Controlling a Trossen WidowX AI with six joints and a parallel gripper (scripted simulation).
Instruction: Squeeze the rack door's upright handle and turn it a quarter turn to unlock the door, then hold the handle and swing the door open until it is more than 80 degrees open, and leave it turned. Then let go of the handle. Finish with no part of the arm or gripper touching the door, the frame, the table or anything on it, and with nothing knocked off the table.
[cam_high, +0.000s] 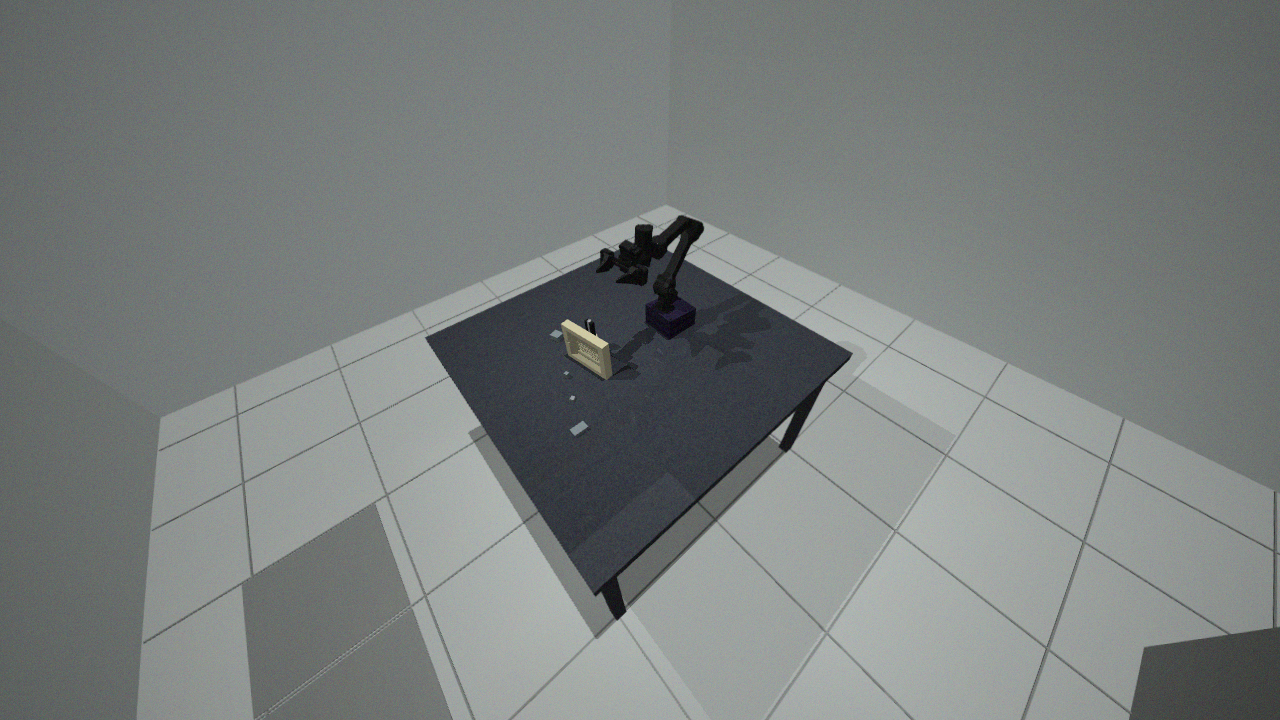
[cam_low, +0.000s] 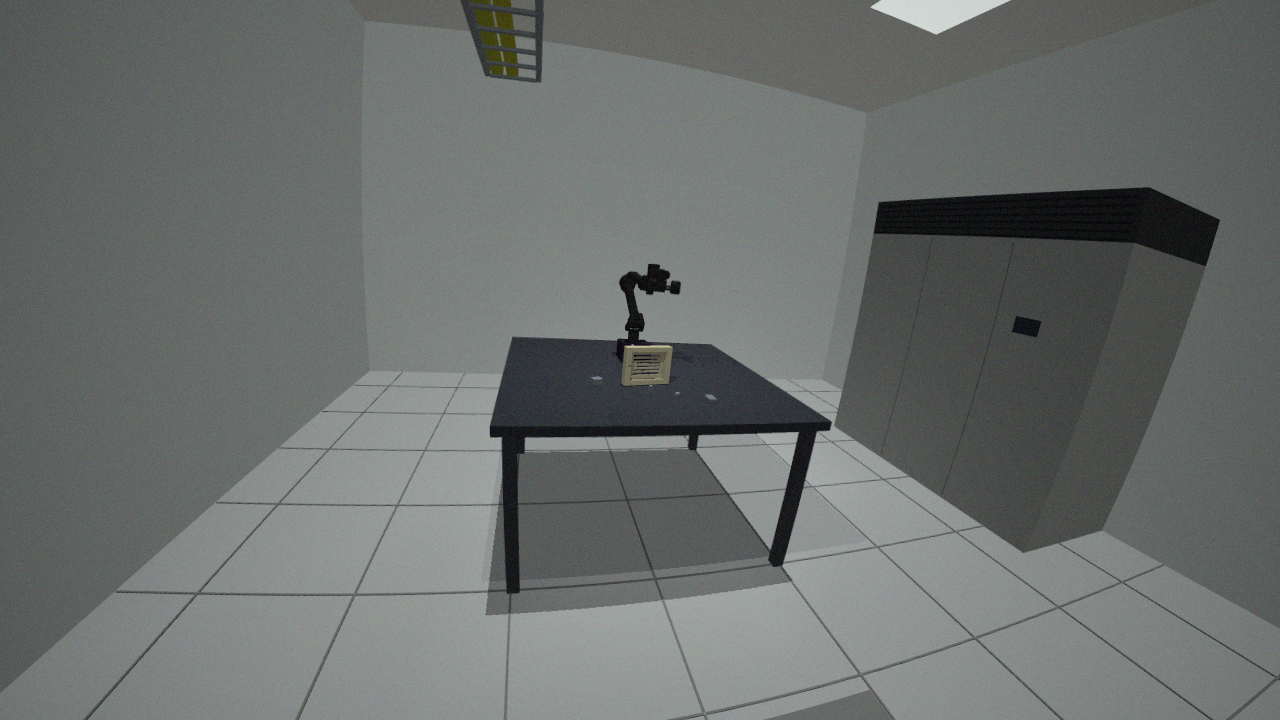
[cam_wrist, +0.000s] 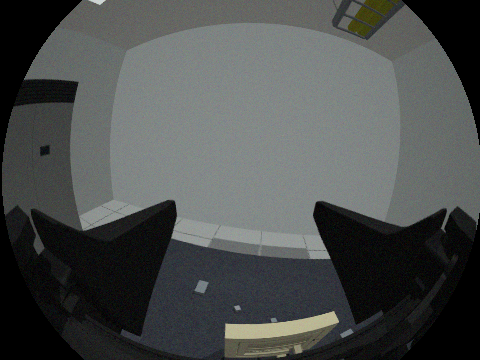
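The cream frame (cam_high: 608, 363) (cam_low: 646, 349) (cam_wrist: 280, 327) stands upright on the dark table (cam_high: 680, 420) (cam_low: 554, 402) (cam_wrist: 175, 270). Its slatted door (cam_high: 588, 349) (cam_low: 648, 364) looks shut inside it. A small dark upright piece (cam_high: 589, 325) shows over the frame's top, on the arm's side; it may be the handle. In the wrist view a small pale piece stands out from the frame's face at the bottom edge; how the handle is turned cannot be told. My gripper (cam_high: 617, 270) (cam_wrist: 247, 210) is open and empty, high above the table on the arm's side of the frame, touching nothing.
Several small pale pieces lie flat around the frame, among them a larger tile (cam_high: 579, 428) (cam_low: 596, 378) and another tile (cam_high: 555, 334) (cam_low: 710, 396). The arm's base (cam_high: 670, 317) sits on the table behind the frame. A tall grey cabinet (cam_low: 975, 358) (cam_wrist: 50, 175) stands off the table.
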